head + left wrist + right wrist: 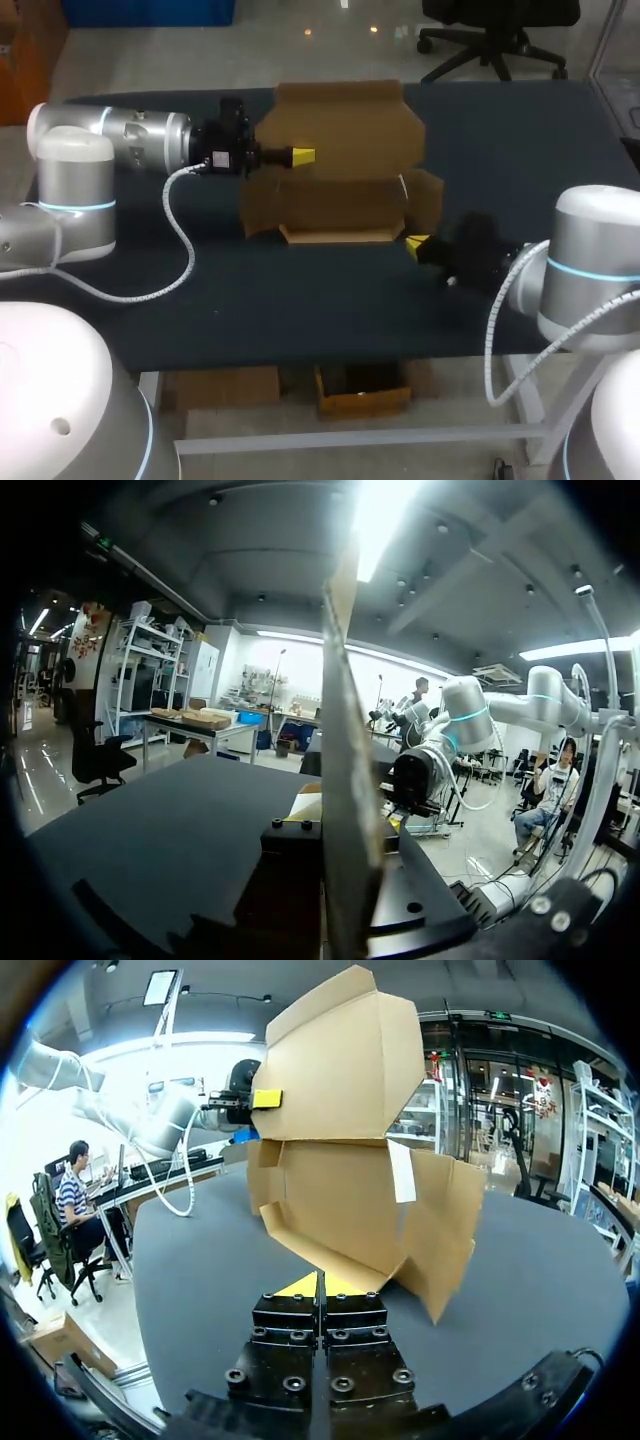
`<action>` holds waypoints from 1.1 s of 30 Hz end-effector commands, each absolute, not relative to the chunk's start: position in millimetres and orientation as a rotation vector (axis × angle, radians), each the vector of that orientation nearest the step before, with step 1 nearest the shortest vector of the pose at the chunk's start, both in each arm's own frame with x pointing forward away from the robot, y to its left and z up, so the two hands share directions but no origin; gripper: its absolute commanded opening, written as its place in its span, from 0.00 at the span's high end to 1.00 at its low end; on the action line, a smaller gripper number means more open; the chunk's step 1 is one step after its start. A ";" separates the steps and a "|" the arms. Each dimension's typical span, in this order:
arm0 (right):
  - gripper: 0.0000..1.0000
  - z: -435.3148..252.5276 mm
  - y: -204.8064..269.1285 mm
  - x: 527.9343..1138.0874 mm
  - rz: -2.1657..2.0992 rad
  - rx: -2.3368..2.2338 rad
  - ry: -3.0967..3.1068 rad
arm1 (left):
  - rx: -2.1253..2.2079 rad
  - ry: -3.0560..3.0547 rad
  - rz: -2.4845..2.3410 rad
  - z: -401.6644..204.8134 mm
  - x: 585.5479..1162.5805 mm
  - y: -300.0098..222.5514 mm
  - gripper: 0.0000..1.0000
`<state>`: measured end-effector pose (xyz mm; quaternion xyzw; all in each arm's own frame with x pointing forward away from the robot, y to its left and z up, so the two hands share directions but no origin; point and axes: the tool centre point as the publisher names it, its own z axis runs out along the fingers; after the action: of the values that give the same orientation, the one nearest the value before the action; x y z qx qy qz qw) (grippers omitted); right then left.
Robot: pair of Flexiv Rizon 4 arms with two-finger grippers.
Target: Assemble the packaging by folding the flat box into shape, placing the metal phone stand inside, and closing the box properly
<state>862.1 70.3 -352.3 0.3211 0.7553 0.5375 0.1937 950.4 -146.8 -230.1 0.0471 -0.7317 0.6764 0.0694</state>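
Left wrist: box (345,780) stands edge-on; we cannot see the tips of our left fingers (290,848) past it.

Left fingers (302,155) clamped on box, right fingers (417,242) shut on nothing.

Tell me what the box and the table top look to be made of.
The box: brown cardboard, matte; its thin raw edge and fold creases show in the wrist views. The table top: dark, dull and even, without glare, perhaps a mat or cloth cover; I cannot tell which.
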 end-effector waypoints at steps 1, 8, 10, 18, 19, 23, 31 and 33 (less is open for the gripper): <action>1.00 -342.7 44.4 852.0 1.541 0.843 2.175 | 0.142 -2.202 2.037 -233.2 949.7 -147.0 1.00; 0.88 -339.8 30.9 850.3 1.497 0.794 2.199 | 0.142 -2.202 2.037 -233.2 949.7 -147.0 1.00; 0.85 -340.6 27.7 851.7 1.493 0.782 2.209 | 0.142 -2.202 2.037 -233.2 949.7 -147.0 1.00; 0.60 -343.2 15.3 863.9 1.468 0.739 2.218 | 0.142 -2.202 2.037 -233.2 949.7 -147.0 1.00; 0.58 -343.9 13.8 866.4 1.463 0.738 2.216 | 0.142 -2.202 2.037 -233.2 949.7 -147.0 1.00; 0.52 -349.0 7.1 879.3 1.456 0.730 2.214 | 0.142 -2.202 2.037 -233.2 949.7 -147.0 1.00; 0.40 -359.2 -2.3 903.6 1.456 0.773 2.204 | 0.142 -2.202 2.037 -233.2 949.7 -147.0 1.00; 0.38 -360.5 -2.0 908.8 1.457 0.776 2.206 | 0.142 -2.202 2.037 -233.2 949.7 -147.0 1.00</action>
<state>900.1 -4.4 -354.6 0.2779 0.7866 0.5166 0.1930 950.4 -146.7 -230.1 0.0471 -0.7317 0.6764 0.0694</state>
